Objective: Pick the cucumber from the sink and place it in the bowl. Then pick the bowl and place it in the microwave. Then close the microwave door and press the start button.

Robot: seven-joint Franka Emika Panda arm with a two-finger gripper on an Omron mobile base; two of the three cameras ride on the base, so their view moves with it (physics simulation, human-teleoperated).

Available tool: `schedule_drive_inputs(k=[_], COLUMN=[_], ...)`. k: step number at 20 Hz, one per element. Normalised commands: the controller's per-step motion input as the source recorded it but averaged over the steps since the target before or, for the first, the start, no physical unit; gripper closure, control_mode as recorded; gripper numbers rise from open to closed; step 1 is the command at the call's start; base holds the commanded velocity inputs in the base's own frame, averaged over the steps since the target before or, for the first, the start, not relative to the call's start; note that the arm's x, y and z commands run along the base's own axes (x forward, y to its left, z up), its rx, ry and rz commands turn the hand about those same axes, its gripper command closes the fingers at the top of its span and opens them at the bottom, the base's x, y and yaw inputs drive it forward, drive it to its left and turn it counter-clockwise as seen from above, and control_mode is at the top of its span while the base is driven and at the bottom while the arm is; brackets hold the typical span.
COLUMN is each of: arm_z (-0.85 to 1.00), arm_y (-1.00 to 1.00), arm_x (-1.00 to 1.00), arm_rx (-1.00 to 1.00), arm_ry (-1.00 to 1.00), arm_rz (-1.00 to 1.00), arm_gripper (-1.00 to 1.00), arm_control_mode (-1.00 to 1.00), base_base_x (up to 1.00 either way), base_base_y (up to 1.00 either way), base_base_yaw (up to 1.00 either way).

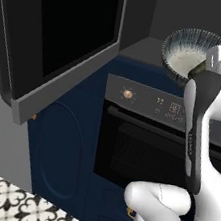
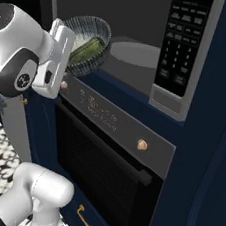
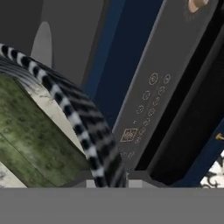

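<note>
Glazed-looking ceramic on the wide round bowl with its dark blue-grey streaked outside, and the pale inside reads speckled and chalky, hardly any shine. The short green cucumber piece lying in it looks mottled and slightly rough-skinned, quite dull. That big black glass microwave door in its thick grey frame is smooth and dark, the frame a flat matt grey. Below, the oven's grey control strip has a satin, brushed look, with a small coppery metal knob catching a little light. Navy cabinet fronts look painted and smooth. The arm's white shell is glossy plastic.
</note>
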Motion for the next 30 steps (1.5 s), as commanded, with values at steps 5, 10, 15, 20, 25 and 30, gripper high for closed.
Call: schedule_drive_inputs(k=[5,10,15,20,25,30], arm_z=[0.35,0.04,0.03,0.05,0.02,-0.05], arm_y=[-0.42,-0.69,-0.53,-0.51,-0.34,-0.29], arm_x=[0.66,0.68,0.87,0.91,0.89,0.71], arm_rx=[0.02,0.09,0.06,0.06,0.06,0.02], arm_ry=[-0.02,-0.04,0.00,0.00,0.05,0.02], arm_rz=[-0.04,0.00,0.00,0.00,0.00,0.00], arm_gripper=[1.00,1.00,1.00,1.00,1.00,1.00], arm_control_mode=[-1.00,-1.00,-1.00,-1.00,-1.00,-1.00], base_base_x=[0.00,0.00,0.00,0.00,0.00,0.00], base_base_y=[0.00,0.00,0.00,0.00,0.00,0.00], base_base_yaw=[0.00,0.00,0.00,0.00,0.00,0.00])
